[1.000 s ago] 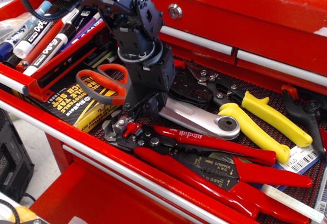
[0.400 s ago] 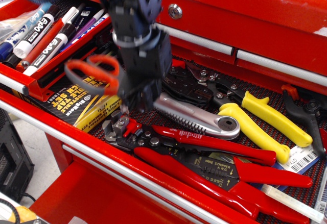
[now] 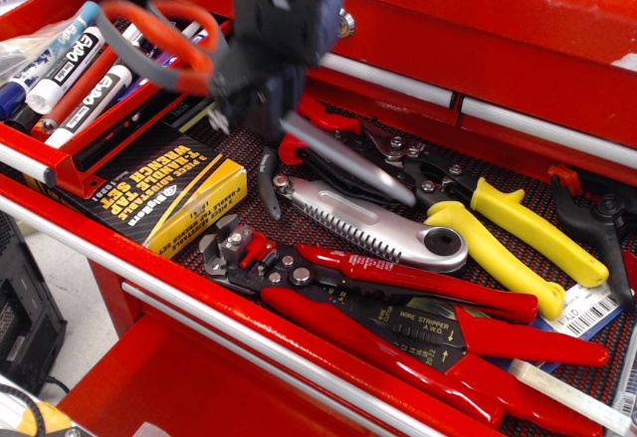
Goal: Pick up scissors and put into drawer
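Note:
The scissors (image 3: 159, 44) have orange-red loop handles at the upper left, and their silver blades (image 3: 348, 163) slant down to the right. My gripper (image 3: 254, 99) is shut on them near the pivot. It holds them in the air above the open red tool drawer (image 3: 119, 258). The blade tips hang just over the dark pliers at the drawer's back. The gripper and the scissors are blurred by motion.
The drawer holds a yellow-black wrench set box (image 3: 169, 193), a silver toothed tool (image 3: 378, 228), a red wire stripper (image 3: 418, 318) and yellow-handled pliers (image 3: 518, 233). A red tray of markers (image 3: 80, 69) sits at the left. Closed red drawers with a lock (image 3: 343, 24) stand behind.
The gripper has risen and moved back with the scissors. They have left the wrench set box and now hang in the air, with the handles up and to the left.

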Robot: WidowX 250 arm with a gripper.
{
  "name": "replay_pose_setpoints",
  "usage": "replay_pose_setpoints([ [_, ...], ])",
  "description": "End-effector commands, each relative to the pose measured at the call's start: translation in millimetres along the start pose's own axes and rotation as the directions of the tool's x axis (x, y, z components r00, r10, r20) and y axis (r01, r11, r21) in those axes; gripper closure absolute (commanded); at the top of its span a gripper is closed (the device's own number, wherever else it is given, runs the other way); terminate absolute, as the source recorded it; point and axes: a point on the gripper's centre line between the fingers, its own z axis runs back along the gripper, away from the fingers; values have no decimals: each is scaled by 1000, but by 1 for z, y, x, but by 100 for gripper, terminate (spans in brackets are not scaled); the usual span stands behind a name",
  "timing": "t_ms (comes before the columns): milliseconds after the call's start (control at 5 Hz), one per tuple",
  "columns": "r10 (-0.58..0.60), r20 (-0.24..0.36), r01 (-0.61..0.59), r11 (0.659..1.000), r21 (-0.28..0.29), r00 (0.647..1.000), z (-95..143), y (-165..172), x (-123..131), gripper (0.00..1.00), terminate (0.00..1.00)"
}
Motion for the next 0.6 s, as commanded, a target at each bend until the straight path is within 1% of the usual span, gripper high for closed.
replay_pose_setpoints([
  [0,-38,94,27,993,118,995,16,27,-75,100,0],
  [200,-28,183,9,994,106,983,6,36,-113,100,0],
  [400,-7,242,-24,992,125,970,-10,35,-131,100,0],
])
